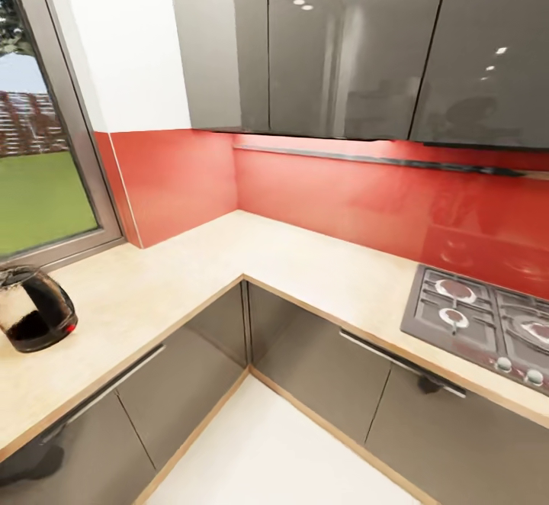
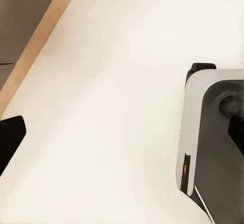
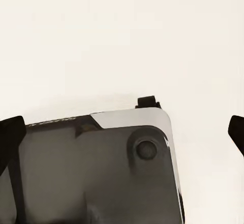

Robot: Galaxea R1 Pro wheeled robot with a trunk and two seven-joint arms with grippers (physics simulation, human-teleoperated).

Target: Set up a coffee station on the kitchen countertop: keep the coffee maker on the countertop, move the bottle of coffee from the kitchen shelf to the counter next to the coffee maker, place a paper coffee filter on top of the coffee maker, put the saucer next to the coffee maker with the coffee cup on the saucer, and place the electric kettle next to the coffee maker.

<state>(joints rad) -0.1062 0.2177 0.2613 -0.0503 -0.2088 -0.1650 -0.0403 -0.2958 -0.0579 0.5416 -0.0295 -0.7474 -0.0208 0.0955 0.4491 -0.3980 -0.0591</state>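
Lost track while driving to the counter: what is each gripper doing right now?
Left gripper: open, holding nothing, fingertips spread wide over the floor.
Right gripper: open, holding nothing, fingertips wide apart above the robot base.

pale speckled kitchen countertop, glossy red backsplash, grey cabinet fronts, dark-based electric kettle.

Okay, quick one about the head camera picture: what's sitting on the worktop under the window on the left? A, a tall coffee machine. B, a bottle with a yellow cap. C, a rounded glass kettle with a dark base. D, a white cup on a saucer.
C: a rounded glass kettle with a dark base stands on the light worktop below the window.
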